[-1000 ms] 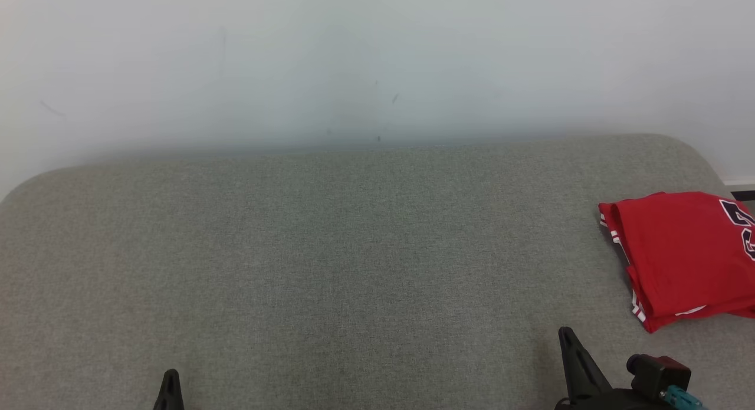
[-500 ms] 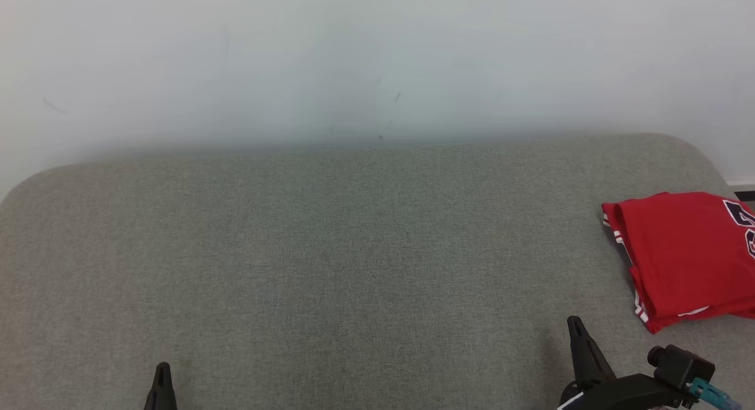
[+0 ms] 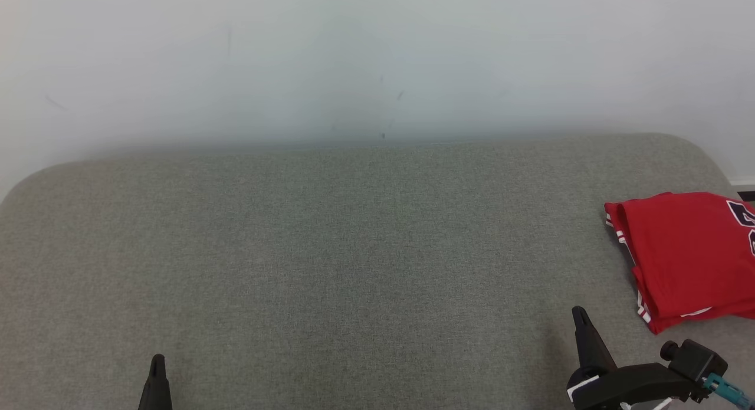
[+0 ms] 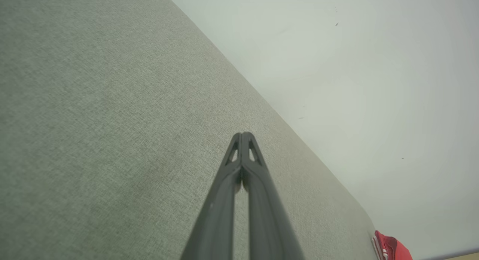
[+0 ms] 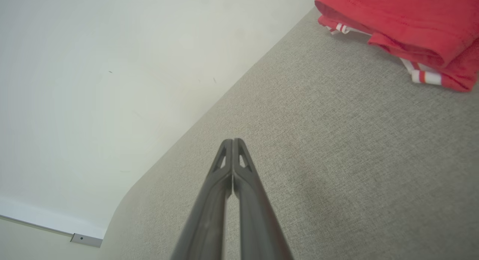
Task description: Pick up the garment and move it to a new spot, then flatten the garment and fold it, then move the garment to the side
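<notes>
Folded red garment (image 3: 684, 251) at right edge, on grey counter (image 3: 354, 251). Left claw (image 3: 157, 369) and right claw (image 3: 581, 318) closed, empty, low in frame. A stray brush could unfold it.

The head camera looks forward and down from above onto the grey fabric-covered counter (image 3: 354, 251), with the pale wall (image 3: 354, 56) behind. The wrist cameras sit low and close over the fabric, tilted, sighting along the left end effector (image 4: 243, 134) and the right end effector (image 5: 232, 140) toward that wall. All three views share the folded red white-trimmed jersey (image 3: 684, 251) at the counter's right end.
</notes>
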